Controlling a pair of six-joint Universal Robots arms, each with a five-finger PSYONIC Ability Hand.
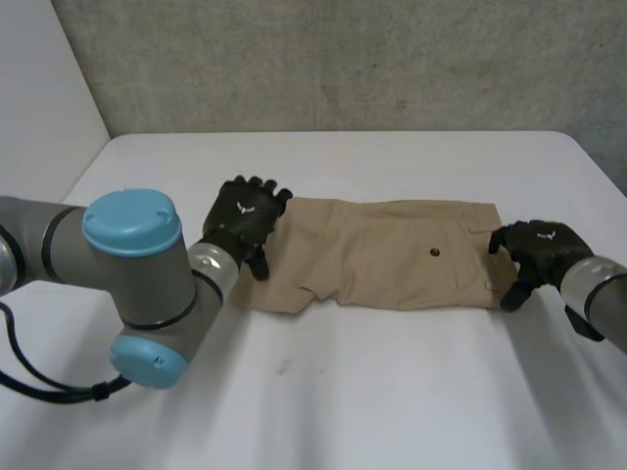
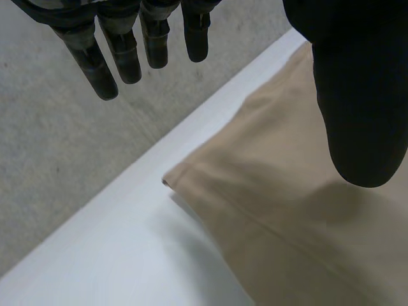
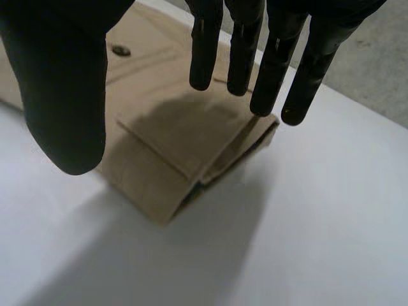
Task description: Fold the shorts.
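Desk (image 1: 392,392): white, wide, carrying the cloth below both hands.
Wall (image 1: 343,59): grey and rough, rising behind the desk's far edge.
Shorts (image 1: 382,255): tan, laid flat and lengthwise across the middle of the desk, one end toward each hand. Plain hemmed corner flat on the desk at the left hand's end; stacked layers and a pocket flap at the right hand's end.
Left arm (image 1: 132,274): grey with light-blue caps, bent in over the near left part of the desk, reaching to the shorts' end.
Right arm (image 1: 602,294): grey, coming in from the right side, low over the desk.
Left hand (image 1: 245,220): black, at the left end of the shorts, over its far corner. Fingers (image 2: 115,51) straight and side by side, thumb (image 2: 363,95) held well apart above the cloth; nothing pinched; contact with the cloth not clear.
Right hand (image 1: 537,250): black, at the right end of the shorts, above the layered edge. Fingers straight and pointing down toward that edge, thumb spread wide to the side; relaxed, gripping nothing.
Button (image 1: 434,253): small, dark, on the tan cloth, nearer the right hand's end.
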